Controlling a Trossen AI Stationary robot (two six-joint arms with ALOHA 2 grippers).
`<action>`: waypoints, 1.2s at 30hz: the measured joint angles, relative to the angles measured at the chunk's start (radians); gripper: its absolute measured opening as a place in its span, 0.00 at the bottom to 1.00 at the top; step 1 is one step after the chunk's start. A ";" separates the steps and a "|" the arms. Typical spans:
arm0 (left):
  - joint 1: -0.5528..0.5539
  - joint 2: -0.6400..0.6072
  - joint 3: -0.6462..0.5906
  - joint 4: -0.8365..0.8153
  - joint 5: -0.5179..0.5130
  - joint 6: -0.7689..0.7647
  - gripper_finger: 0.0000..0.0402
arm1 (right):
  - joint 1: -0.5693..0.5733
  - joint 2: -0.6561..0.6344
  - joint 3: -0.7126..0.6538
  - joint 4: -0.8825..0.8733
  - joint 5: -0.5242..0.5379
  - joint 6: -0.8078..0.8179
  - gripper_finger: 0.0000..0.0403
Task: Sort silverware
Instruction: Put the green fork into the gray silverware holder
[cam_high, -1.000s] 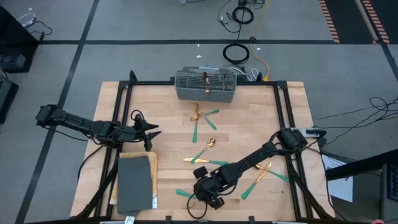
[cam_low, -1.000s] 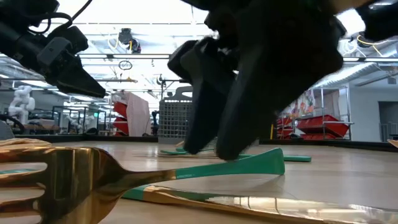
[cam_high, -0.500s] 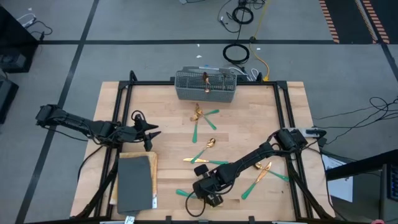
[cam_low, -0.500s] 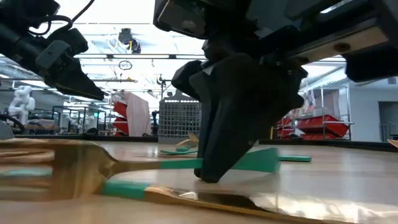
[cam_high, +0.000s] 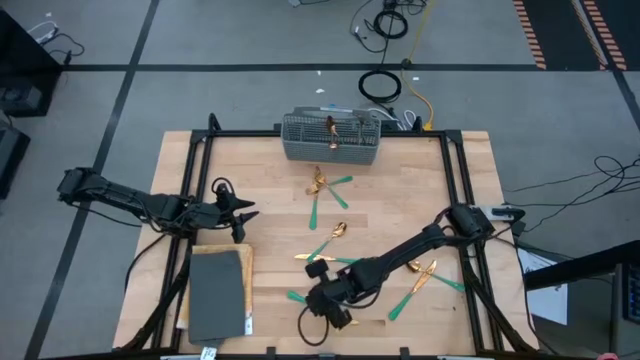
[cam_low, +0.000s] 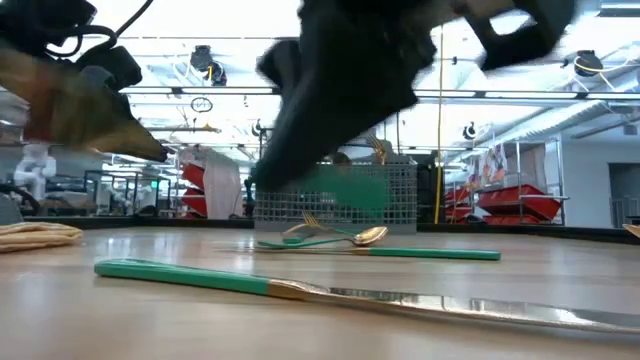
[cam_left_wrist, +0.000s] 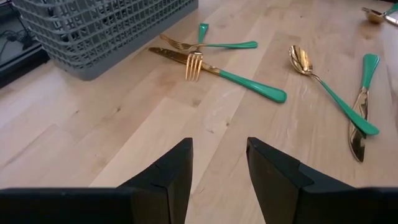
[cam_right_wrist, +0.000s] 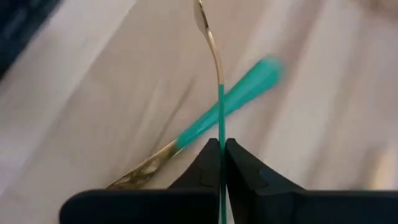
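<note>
My right gripper (cam_high: 324, 303) is shut on a fork with a gold head (cam_low: 60, 95) and a teal handle (cam_low: 345, 190), held above the table near its near edge. In the right wrist view the fork (cam_right_wrist: 216, 56) shows edge-on. Under it a knife (cam_low: 330, 292) with a teal handle (cam_right_wrist: 249, 87) lies flat on the wood. My left gripper (cam_left_wrist: 217, 162) hovers open at the table's left side (cam_high: 245, 212), touching nothing. My right gripper pinches the fork's teal handle (cam_right_wrist: 220, 127) between its two fingers (cam_right_wrist: 239, 168). The fingers slant down, and the fork lies across them, its head out to one side. The fork is lifted clear of the table, its gold head (cam_right_wrist: 200, 18) farthest from the fingers.
A grey wire basket (cam_high: 331, 138) with a few pieces in it stands at the far edge. More silverware lies in the middle (cam_high: 325, 185), (cam_high: 335, 235) and at the right (cam_high: 420, 280). A grey board (cam_high: 217, 292) lies at the near left.
My right gripper has shut on the fork's handle and risen, tipping as it went. The fork, which lay across the knife, is now lifted clear of the table. The knife has slid a little toward the far edge.
</note>
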 joint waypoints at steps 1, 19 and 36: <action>0.000 0.000 0.000 0.000 0.000 -0.001 0.39 | -0.004 -0.017 0.000 -0.007 0.034 -0.017 0.00; 0.000 0.000 0.000 0.000 -0.001 -0.014 0.39 | -0.457 -0.985 -1.058 1.316 0.273 -0.290 0.00; 0.000 0.000 0.000 0.004 -0.122 -0.013 0.39 | -0.988 -0.714 -1.233 1.861 -0.109 0.055 0.00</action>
